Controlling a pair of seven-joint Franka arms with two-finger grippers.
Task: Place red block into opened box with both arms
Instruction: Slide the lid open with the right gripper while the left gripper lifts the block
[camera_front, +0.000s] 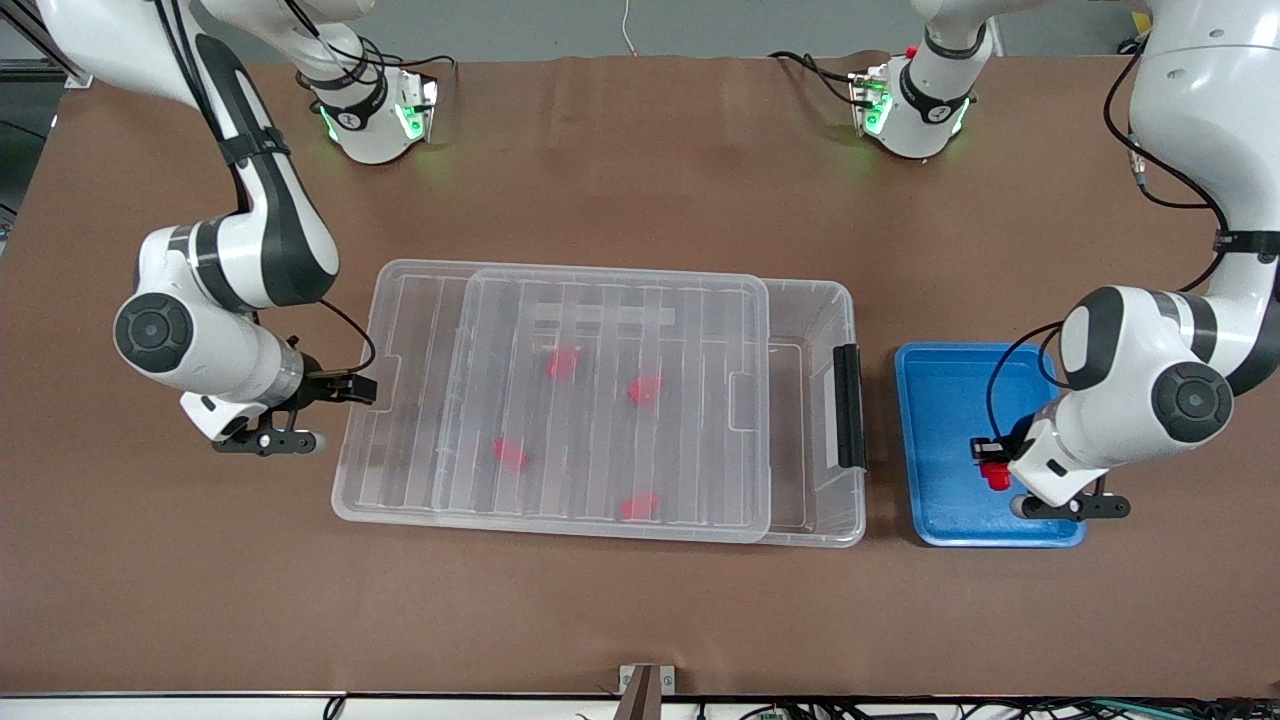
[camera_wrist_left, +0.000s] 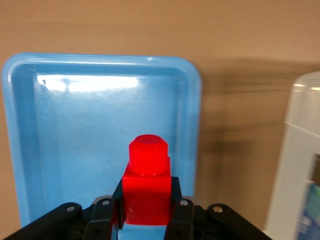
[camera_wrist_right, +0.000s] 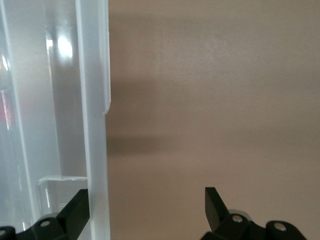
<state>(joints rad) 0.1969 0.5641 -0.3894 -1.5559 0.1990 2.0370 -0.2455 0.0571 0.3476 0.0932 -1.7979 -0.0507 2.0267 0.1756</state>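
My left gripper (camera_front: 990, 462) hangs well above the blue tray (camera_front: 940, 400), shut on the red block (camera_front: 994, 477). In the left wrist view the red block (camera_wrist_left: 147, 185) sits between the left gripper's (camera_wrist_left: 147, 212) black pads, stub pointing away, with the tray (camera_wrist_left: 75, 125) below. The clear box (camera_front: 815, 300) lies mid-table, its black latch (camera_front: 849, 405) facing the tray. The ribbed lid (camera_front: 600, 300) is slid toward the right arm's end, leaving a strip open by the latch. My right gripper (camera_front: 345, 388) is open at the lid's end edge (camera_wrist_right: 95, 125), which runs between the right gripper's (camera_wrist_right: 147, 210) jaws.
Several other red blocks (camera_front: 563, 362) lie inside the box under the lid. Bare brown table surrounds the box and tray. Both arm bases (camera_front: 375, 120) stand along the table's edge farthest from the front camera.
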